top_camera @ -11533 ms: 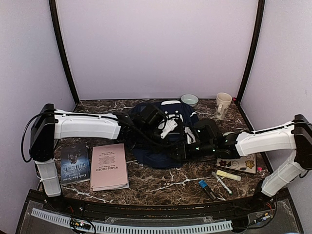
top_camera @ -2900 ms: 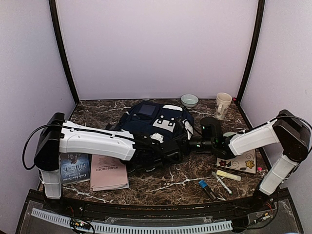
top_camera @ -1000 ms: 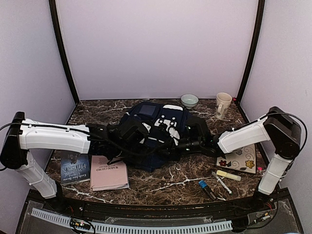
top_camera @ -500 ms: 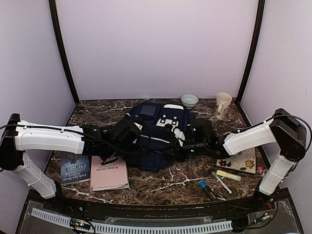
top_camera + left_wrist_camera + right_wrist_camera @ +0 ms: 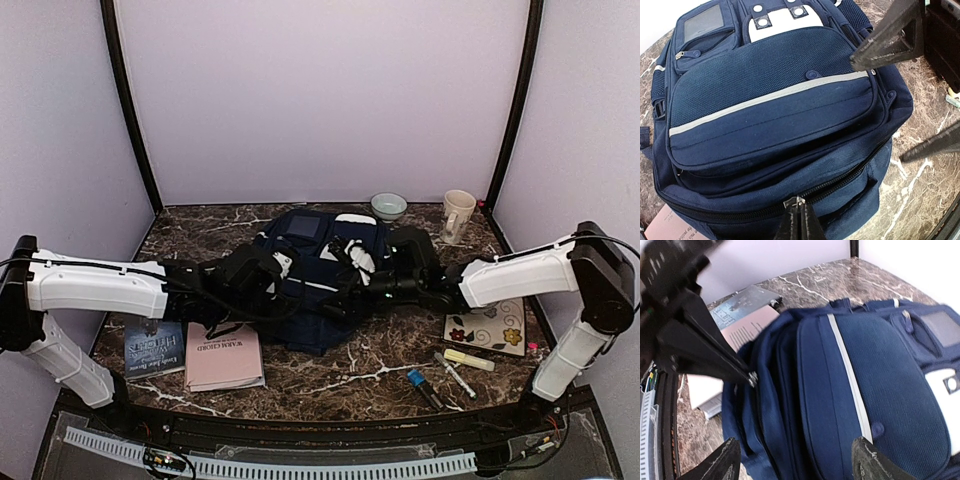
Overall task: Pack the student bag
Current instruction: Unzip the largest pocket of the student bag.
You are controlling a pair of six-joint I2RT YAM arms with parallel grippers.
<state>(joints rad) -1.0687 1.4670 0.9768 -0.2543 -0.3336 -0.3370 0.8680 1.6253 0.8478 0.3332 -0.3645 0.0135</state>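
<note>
Top view: the student bag (image 5: 318, 285) lies flat mid-bench, front pocket up, grey-white patch toward the back edge. Left gripper (image 5: 283, 277) is at its near-left side, right gripper (image 5: 352, 283) over its right half. Pink booklet (image 5: 224, 355) and dark book (image 5: 153, 347) sit at the near-left corner; floral notebook (image 5: 487, 330), highlighter (image 5: 468, 359) and pens (image 5: 440, 380) near-right; bowl (image 5: 388, 206) and mug (image 5: 457, 215) along the back edge, well apart from the work.

Left wrist view: your left fingers (image 5: 799, 226) are pinched tight on the zipper pull (image 5: 794, 202) of the main compartment, zip closed. Pull along the zip track, not upward, or the fabric bunches and the tab slips out.

Right wrist view: right fingers (image 5: 869, 463) stand spread wide with nothing between them, above the bag's front pocket. Judgement: you want that gripper pressing or holding the bag body so it doesn't slide while the left unzips. Booklet lies just beside the bag's left edge; watch that the left arm doesn't drag it.
</note>
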